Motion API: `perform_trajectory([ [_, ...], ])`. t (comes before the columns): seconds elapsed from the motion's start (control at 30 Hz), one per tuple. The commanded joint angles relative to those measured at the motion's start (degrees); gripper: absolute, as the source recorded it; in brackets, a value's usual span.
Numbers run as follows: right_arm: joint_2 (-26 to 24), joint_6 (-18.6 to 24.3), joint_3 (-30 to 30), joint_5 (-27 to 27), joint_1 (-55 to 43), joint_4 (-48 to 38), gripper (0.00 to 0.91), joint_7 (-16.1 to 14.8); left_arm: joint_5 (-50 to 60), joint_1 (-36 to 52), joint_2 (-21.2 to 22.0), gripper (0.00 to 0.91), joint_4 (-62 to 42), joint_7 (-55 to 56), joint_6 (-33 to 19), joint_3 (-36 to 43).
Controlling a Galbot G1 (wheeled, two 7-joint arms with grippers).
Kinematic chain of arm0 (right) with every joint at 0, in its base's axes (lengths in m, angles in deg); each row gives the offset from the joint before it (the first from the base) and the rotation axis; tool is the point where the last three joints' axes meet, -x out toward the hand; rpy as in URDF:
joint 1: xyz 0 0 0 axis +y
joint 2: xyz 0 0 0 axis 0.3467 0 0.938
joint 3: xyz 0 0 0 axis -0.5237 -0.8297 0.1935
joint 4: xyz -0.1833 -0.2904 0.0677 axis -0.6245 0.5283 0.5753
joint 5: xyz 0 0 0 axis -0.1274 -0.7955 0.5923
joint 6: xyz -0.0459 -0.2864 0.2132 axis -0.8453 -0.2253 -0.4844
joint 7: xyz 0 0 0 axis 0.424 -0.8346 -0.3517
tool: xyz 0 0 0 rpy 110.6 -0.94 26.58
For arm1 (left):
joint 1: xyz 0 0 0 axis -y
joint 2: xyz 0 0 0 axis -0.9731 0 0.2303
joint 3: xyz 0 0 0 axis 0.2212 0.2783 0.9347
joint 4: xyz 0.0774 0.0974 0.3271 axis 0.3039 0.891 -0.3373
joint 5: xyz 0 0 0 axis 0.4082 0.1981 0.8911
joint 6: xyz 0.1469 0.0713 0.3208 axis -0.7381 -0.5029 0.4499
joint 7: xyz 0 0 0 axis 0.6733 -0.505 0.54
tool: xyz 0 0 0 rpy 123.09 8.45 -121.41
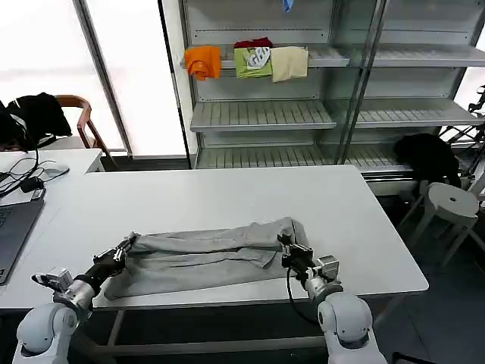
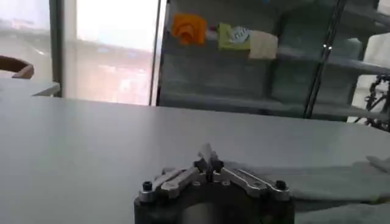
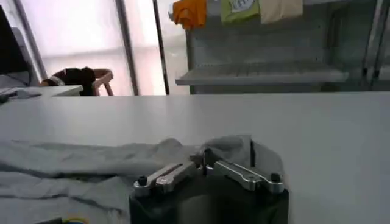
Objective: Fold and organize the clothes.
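Note:
One of the clothes, a light grey shirt [image 1: 204,256], lies as a long folded band across the near part of the white table [image 1: 227,193]. My left gripper [image 1: 127,245] is open at the shirt's left end, low over the table. At the other end my right gripper [image 1: 287,244] is open at a raised fold of the cloth. In the left wrist view the left gripper [image 2: 209,162] is open around a small tuft, and the shirt [image 2: 329,181] trails away from it. In the right wrist view the right gripper [image 3: 203,159] is open at a hump of the shirt [image 3: 79,161].
A laptop [image 1: 11,227] and cables lie on the neighbouring desk at the left. Behind the table a metal shelf [image 1: 261,114] carries orange [image 1: 203,61], green [image 1: 254,61] and cream [image 1: 289,63] folded garments. A white stool [image 1: 451,201] and a black garment [image 1: 428,155] stand at the right.

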Motion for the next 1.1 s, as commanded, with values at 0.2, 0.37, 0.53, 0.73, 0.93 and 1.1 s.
perform_trajectory([
  [0.2,-0.8,2.5,3.3,-11.6,3.2,4.0,0.907,1.7,2.5,-1.8,1.6,0.907,7.4,6.0,3.3,-0.9],
  [0.37,-1.6,3.3,5.9,-14.1,4.2,7.6,0.907,3.0,9.2,-4.2,4.8,0.907,11.8,14.0,4.5,0.0],
  [0.53,-1.7,5.6,8.5,-4.8,2.7,10.1,0.907,5.6,10.3,-5.7,7.1,0.907,10.5,20.1,4.3,1.4],
  [0.73,-1.7,4.9,9.4,-0.9,0.5,12.7,0.907,5.4,11.6,-5.0,8.2,0.836,9.2,22.2,4.5,2.4],
  [0.93,-1.3,5.1,8.9,-1.0,0.7,12.9,0.907,5.5,12.1,-5.2,8.1,0.514,8.7,21.9,4.5,2.8],
  [1.1,-1.3,5.2,8.8,-1.1,0.8,12.7,0.907,5.4,12.1,-5.1,8.1,0.222,7.6,21.3,4.1,3.1],
])
